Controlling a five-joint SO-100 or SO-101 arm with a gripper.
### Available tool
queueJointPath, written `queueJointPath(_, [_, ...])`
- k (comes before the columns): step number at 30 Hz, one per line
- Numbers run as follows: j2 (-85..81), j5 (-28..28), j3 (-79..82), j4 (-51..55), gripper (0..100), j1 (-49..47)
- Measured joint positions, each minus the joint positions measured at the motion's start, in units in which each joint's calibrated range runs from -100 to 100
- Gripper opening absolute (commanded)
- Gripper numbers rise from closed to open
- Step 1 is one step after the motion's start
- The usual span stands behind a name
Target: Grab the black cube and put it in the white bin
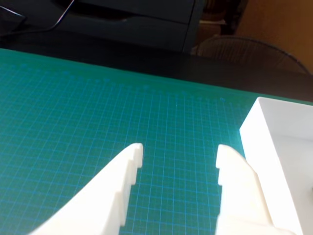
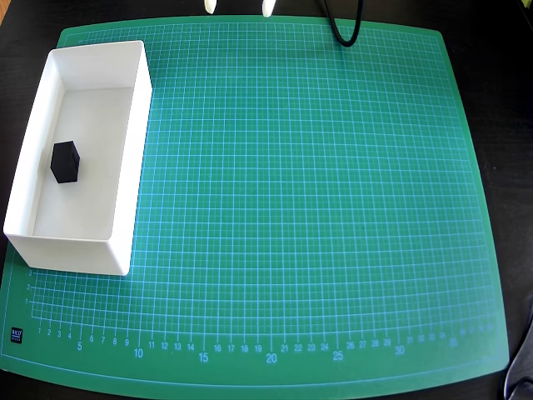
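mat (image 2: 291, 208), green and gridded, carries the white bin (image 2: 133, 158) on its left side in the overhead view. black cube (image 2: 65, 162) rests inside the bin, on its floor. gripper (image 1: 179, 154) beside the bin, jaws spread, empty.

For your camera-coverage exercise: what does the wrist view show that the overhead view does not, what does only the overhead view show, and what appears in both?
Only the wrist view shows the end effector at full size, open and empty, plus dark furniture beyond the mat. Only the overhead view shows the black cube resting inside the white bin, and the whole mat with its numbered ruler. Both share the green grid mat, the bin and the fingertips.
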Motion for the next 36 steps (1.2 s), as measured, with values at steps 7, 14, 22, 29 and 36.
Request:
queueJointPath(7, [2.6, -0.1, 0.0, 7.0, 21, 1.7])
queueJointPath(14, [2.6, -2.3, 0.0, 16.0, 20, 2.5])
queueJointPath(22, [2.6, -3.2, 0.1, 22.4, 20, 3.3])
queueJointPath(29, [2.6, -3.2, 0.1, 23.9, 20, 3.3])
queueJointPath(36, [2.6, -3.2, 0.1, 24.2, 20, 3.3])
